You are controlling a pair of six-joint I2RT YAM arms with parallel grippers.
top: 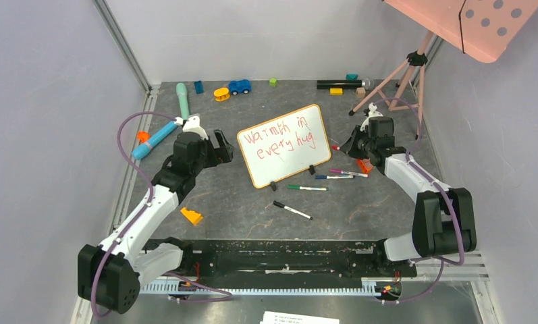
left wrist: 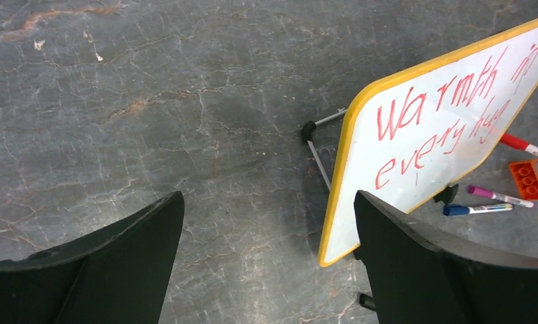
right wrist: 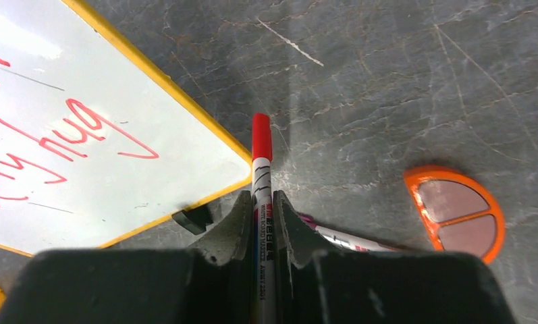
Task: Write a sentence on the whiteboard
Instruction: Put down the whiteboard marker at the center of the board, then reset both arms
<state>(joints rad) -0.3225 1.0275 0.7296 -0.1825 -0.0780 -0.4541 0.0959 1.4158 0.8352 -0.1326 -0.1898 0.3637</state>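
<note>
Our right claw (right wrist: 261, 206) is clamped on the red marker (right wrist: 260, 145), its red end off the writing surface, just beside a corner of the whiteboard (right wrist: 192, 169); our left claw (left wrist: 267, 202) hangs spread wide and empty. The whiteboard stands propped between the arms, and the sentence (top: 269, 131) reads "Warmth in every hug" in two lines. We judge the writing done, with at most putting the marker down left.
</note>
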